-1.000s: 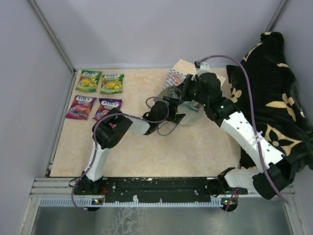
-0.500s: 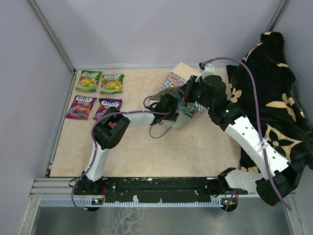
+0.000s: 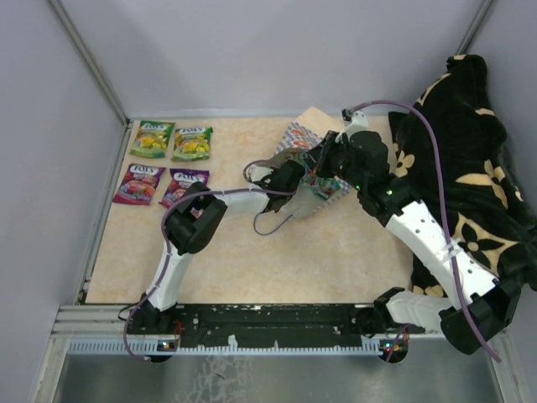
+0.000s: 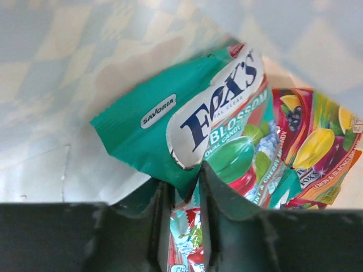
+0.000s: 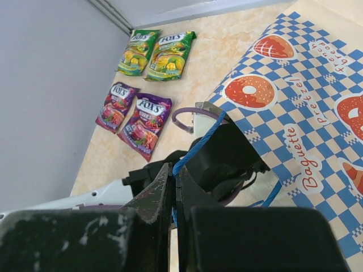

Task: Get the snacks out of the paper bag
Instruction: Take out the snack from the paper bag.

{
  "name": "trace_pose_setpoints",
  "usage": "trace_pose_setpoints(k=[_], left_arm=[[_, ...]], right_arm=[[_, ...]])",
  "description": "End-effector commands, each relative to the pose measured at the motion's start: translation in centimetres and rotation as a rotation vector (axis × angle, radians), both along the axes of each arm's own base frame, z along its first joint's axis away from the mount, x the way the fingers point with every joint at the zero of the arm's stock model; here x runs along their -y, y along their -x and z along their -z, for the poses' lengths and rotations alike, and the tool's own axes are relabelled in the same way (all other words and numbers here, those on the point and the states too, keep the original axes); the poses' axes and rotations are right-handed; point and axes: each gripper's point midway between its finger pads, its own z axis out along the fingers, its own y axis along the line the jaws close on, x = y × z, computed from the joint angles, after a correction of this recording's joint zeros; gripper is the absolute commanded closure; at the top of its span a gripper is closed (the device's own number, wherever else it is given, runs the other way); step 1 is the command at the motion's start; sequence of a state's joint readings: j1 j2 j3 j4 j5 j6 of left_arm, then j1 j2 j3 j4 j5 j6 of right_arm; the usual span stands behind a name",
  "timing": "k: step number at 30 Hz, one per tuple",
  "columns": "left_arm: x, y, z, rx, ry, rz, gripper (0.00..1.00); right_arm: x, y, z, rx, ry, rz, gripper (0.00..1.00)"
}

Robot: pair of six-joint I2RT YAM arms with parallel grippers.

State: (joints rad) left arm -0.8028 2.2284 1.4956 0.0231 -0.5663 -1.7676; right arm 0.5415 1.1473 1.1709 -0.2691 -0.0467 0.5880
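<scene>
Left jaws: the left gripper is deep inside the paper bag, its fingers drawn close and pinching the lower edge of a teal packet.
Teal packet: glossy, with a white Fox's logo and green and red candy art; its long axis runs diagonally, logo toward the upper right in the left wrist view.
Neighbour: a red-and-yellow packet lies just beside it, partly under it.
Right jaws: the right gripper is pressed together on the blue cord handle at the bag's mouth.
Bag: blue-and-white checks, on its side, mouth facing left.
Already out: green packets and purple packets lie flat in two rows by the left wall, logos toward the far wall.
Room: bare table lies between bag and rows; the blanket crowds the right edge.
</scene>
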Motion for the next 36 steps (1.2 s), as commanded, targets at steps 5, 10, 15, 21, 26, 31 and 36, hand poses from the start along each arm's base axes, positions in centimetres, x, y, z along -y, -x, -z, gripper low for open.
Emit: trace_pose_setpoints(k=[5,10,15,21,26,31,36], left_arm=[[-2.3,-0.1,-3.1,0.155,-0.13,0.005,0.93],[-2.9,2.0,-6.3,0.234,-0.192,0.114,0.97],[-2.6,4.9,-10.0,0.31,-0.314,0.319,1.0],[-2.5,9.5,-13.2,0.455,-0.436,0.629,1.0],[-1.8,14.2,-12.5,0.497,-0.576,1.013,1.0],[-4.3,18.2,-10.6,0.448,-0.696,1.27,1.0],[-9.5,19.2,-10.8,0.449,-0.798,1.258,1.0]], right_arm=[[-0.2,0.7,-4.7,0.137,-0.084,-0.015,0.99],[0.0,-0.4,-4.6,0.146,-0.056,0.019,0.99],[0.5,-2.3,-4.2,0.149,-0.007,0.064,0.99],[2.0,-4.4,-4.1,0.145,-0.003,0.115,0.99],[3.8,-5.4,-4.7,0.158,0.006,0.168,0.99],[5.3,-5.8,-4.5,0.15,0.05,0.208,0.99],[7.2,-6.7,-3.9,0.125,0.069,0.247,0.98]])
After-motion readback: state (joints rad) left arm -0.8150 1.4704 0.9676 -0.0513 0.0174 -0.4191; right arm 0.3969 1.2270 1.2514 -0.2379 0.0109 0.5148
